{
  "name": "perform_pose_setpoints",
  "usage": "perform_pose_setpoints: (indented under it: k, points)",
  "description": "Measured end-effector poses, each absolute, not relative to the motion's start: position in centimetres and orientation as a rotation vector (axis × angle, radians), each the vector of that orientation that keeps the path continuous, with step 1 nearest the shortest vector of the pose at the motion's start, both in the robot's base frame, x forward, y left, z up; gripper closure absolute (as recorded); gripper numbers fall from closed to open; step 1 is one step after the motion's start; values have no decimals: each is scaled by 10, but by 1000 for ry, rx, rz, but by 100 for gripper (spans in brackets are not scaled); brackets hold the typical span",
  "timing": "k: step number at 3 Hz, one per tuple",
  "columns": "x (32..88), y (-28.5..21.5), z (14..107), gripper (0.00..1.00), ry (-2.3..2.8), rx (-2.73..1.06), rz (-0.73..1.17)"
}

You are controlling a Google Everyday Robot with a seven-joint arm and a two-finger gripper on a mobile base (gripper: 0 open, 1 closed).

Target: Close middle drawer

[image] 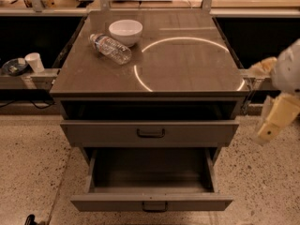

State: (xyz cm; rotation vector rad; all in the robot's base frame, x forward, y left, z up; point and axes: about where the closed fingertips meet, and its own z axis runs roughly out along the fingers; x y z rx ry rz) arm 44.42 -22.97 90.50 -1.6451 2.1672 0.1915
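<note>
The middle drawer (151, 202) is grey-brown metal and stands pulled far out toward 6 o'clock. Its deep, wide tray is exposed, and its shallow front panel sits level with a small dark pull at its centre. The gripper (271, 128) hangs well apart from it at 3 o'clock.

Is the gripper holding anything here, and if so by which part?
Nothing is held. The gripper hangs right of the cabinet, apart from the open middle drawer.
</note>
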Motion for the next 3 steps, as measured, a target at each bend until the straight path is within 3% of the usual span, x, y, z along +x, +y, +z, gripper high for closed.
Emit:
perform_pose_setpoints:
  k: [2, 3]
  points:
    - [408, -192, 778, 0, 1996, -1422, 663]
    - [406, -187, 779, 0, 1990, -1418, 680]
